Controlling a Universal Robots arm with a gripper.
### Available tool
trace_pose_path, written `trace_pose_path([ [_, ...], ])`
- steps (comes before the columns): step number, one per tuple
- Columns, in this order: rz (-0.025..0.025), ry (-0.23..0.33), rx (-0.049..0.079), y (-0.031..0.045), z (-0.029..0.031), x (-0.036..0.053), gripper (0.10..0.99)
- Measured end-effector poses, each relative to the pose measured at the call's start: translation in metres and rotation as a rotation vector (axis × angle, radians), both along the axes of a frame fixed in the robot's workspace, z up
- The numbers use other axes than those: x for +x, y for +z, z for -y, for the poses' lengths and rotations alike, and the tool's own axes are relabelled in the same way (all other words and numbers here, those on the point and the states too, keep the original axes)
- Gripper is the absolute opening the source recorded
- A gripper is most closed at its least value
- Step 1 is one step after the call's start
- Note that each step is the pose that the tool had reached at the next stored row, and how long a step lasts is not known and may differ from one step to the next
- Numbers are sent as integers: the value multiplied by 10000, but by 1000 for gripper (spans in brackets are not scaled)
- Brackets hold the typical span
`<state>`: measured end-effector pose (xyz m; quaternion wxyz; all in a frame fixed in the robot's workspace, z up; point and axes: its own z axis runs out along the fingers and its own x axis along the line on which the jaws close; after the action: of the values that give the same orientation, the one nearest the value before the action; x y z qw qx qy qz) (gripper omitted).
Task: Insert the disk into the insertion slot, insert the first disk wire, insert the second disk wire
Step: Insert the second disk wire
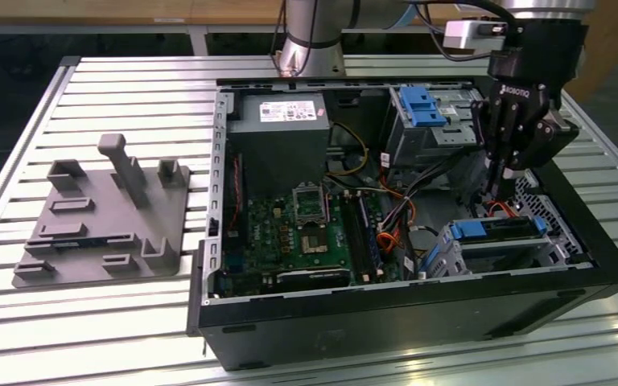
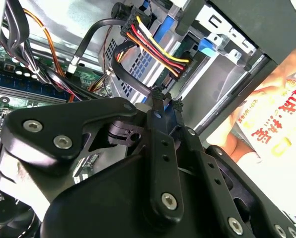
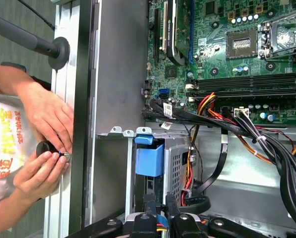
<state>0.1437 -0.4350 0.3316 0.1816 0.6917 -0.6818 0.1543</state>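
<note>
The disk point(image 1: 499, 230), framed by its blue carrier, lies in the insertion slot point(image 1: 554, 229), the perforated grey bay at the case's front corner on the exterior view's right. My gripper point(image 1: 496, 190) hangs straight above the disk's rear edge, its fingers nearly closed. In the second wrist view my gripper point(image 2: 167, 98) stands just short of a black connector point(image 2: 182, 70) carrying red, yellow and orange wires. The first wrist view shows the blue carrier tab point(image 3: 149, 157) ahead of my gripper point(image 3: 160, 202). Something most likely sits between the fingers.
A taller metal cage with a blue clip point(image 1: 421, 104) stands behind the slot. Black cable bundles point(image 3: 267, 144) cross beside the motherboard point(image 1: 309, 229). A person's hands point(image 3: 43, 134) work at the case's outer wall. A grey fixture point(image 1: 105, 217) lies on the slatted table.
</note>
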Motion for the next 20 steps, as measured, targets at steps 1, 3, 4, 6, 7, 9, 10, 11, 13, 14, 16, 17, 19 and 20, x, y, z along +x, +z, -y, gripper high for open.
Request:
trace_pose_path([
  [1, 0, 0, -1, -1, 0, 0, 196],
  [3, 0, 0, -1, -2, 0, 0, 196],
  [4, 0, 0, 0, -3, 0, 0, 196],
  [6, 0, 0, 0, -3, 0, 0, 196],
  [7, 0, 1, 2, -4, 0, 4, 196],
  [9, -1, 0, 1, -4, 0, 26, 196],
  [10, -1, 0, 1, -3, 0, 36, 196],
  [11, -1, 0, 1, -3, 0, 39, 196],
  [13, 1, 0, 134, -3, 14, 39, 196],
  [14, 3, 1, 263, -3, 23, 39, 196],
  [16, 5, 0, 466, 0, 44, 39, 196],
  [17, 8, 0, 537, 3, 57, 39, 196],
  [19, 14, 0, 679, 7, 83, 39, 196],
  [20, 18, 0, 750, 10, 97, 39, 196],
])
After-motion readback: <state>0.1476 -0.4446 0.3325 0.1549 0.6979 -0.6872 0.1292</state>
